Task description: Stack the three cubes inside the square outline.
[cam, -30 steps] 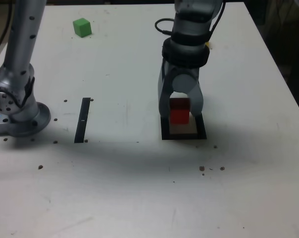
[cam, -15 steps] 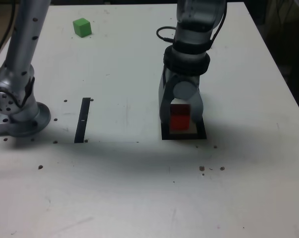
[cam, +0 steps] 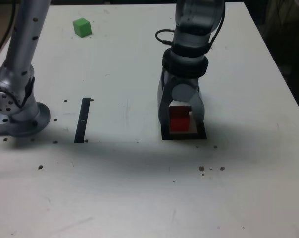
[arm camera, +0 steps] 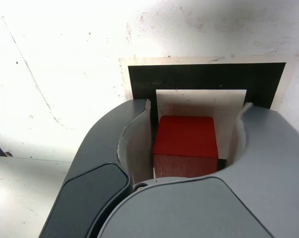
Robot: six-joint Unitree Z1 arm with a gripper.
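The red cube (cam: 179,119) (arm camera: 185,141) rests on the pale centre of the square outline (cam: 184,136) (arm camera: 204,77). My gripper (cam: 180,124) (arm camera: 196,106) points straight down over it, with one finger on each side. In the wrist view a narrow gap shows between the cube and each finger, so the gripper is open around the cube and not pressing it. The green cube (cam: 81,27) sits far off at the back of the table, towards the exterior view's left.
A thin black strip (cam: 83,120) lies on the white table, left of the outline in the exterior view. The arm's base (cam: 18,116) stands at the exterior view's left edge. Small dark specks (cam: 211,168) dot the table surface near the front.
The gripper has shifted slightly, staying low, with the red cube on the outline's centre. Its jaws have then spread apart, letting the cube go.
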